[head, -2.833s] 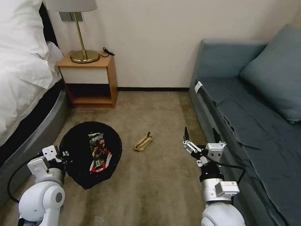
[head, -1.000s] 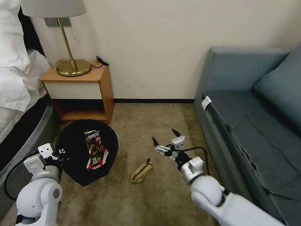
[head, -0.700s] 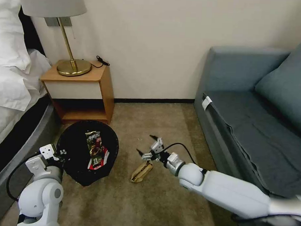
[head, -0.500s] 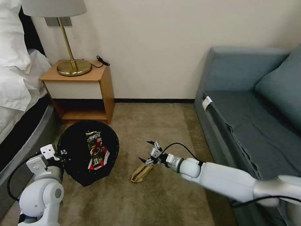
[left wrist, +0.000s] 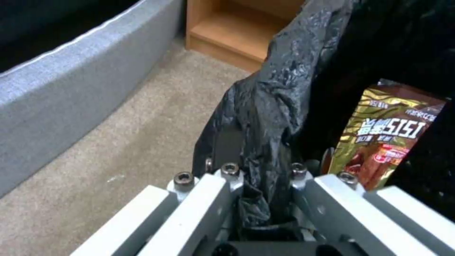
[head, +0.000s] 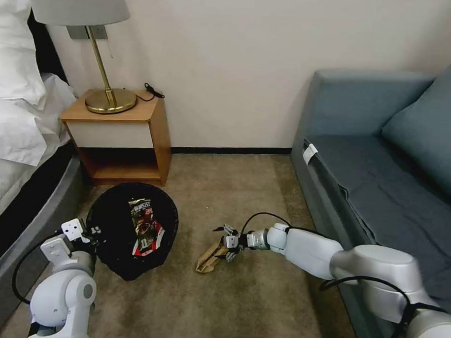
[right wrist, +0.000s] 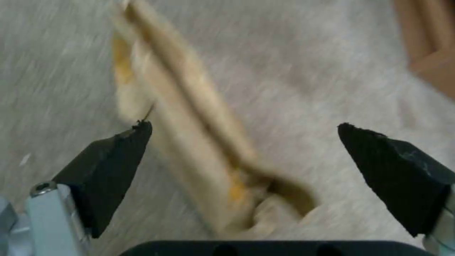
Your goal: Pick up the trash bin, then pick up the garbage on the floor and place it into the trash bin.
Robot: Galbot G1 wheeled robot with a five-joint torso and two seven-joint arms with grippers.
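Note:
The trash bin point(head: 114, 254) is a round black bin with a glossy liner, held at the lower left of the head view. My left gripper point(head: 95, 231) is shut on its rim; the left wrist view shows the fingers point(left wrist: 226, 145) pinching the crumpled liner point(left wrist: 284, 89). A yellow-brown snack wrapper point(head: 141, 213) point(left wrist: 384, 138) and a red-and-white wrapper point(head: 149, 242) lie inside. One piece of garbage, a tan scrap point(head: 208, 257) point(right wrist: 199, 128), lies on the carpet to the right of the bin. My right gripper point(head: 226, 243) point(right wrist: 244, 125) is open, low over the scrap, one finger on each side.
A wooden nightstand point(head: 115, 135) with a brass lamp point(head: 107, 98) stands behind the bin. The bed's grey base point(head: 31, 221) point(left wrist: 71, 89) runs along the left. A blue-grey sofa point(head: 382, 194) borders the right. Bare carpet point(head: 230, 307) lies in front.
The camera shifted early on. Since then my right arm has reached down and left until its open fingers straddle the tan scrap. The left gripper has kept hold of the bin.

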